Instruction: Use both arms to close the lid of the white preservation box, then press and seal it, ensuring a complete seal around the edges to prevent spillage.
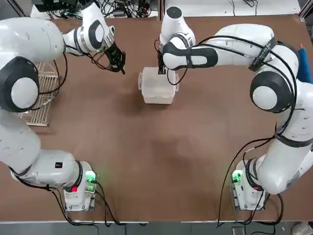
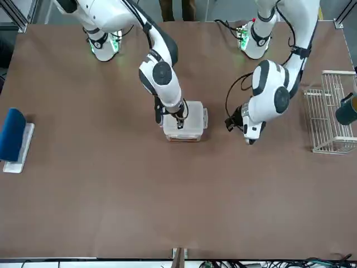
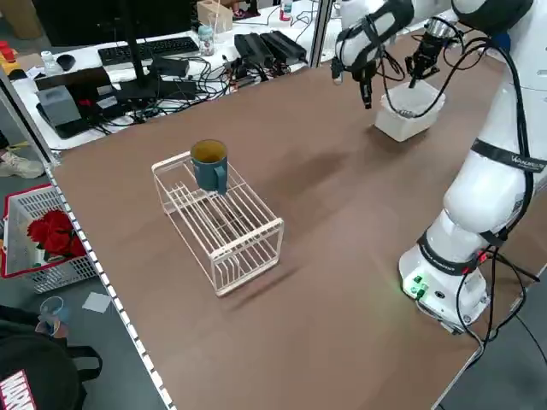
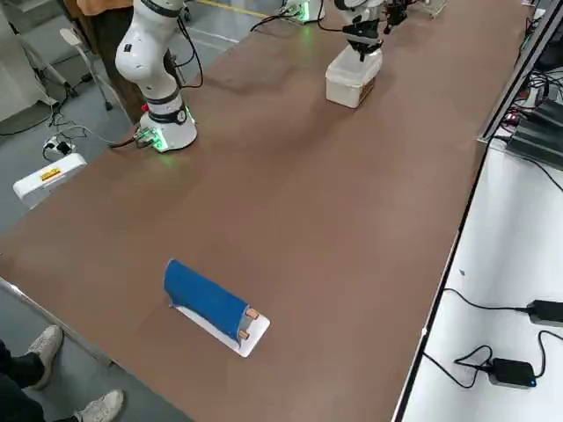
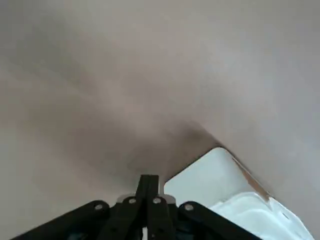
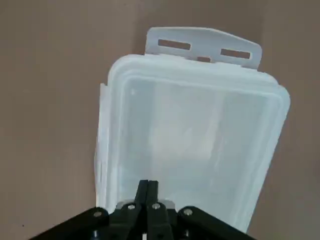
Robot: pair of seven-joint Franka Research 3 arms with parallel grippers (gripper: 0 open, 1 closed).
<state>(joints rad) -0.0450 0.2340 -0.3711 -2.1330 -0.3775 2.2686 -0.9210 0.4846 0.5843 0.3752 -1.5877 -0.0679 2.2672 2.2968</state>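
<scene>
2 white arms reach over a brown table (image 1: 146, 161), whose bare top carries soft shadows around the box (image 1: 157, 87). The box sits toward the far middle of the table with its lid (image 6: 192, 145) lying flat on it and a latch tab sticking out at one edge. The right gripper (image 1: 162, 70) is directly above the box's far rim, fingers pressed together, tips at the lid. The left gripper (image 1: 119, 65) hangs just left of the box, apart from it, fingers also pressed together. Well left of the box stands a white wire rack (image 3: 220, 221) with a teal mug (image 3: 209, 164) on its top. Well right of the box, near the table's edge, lies a blue-topped tray (image 4: 209, 304). Beyond the table's far edge run cables and a keyboard, and beyond its left edge sits a basket of red flowers (image 3: 49, 235); a person's shoes (image 4: 66, 378) show on the floor.
</scene>
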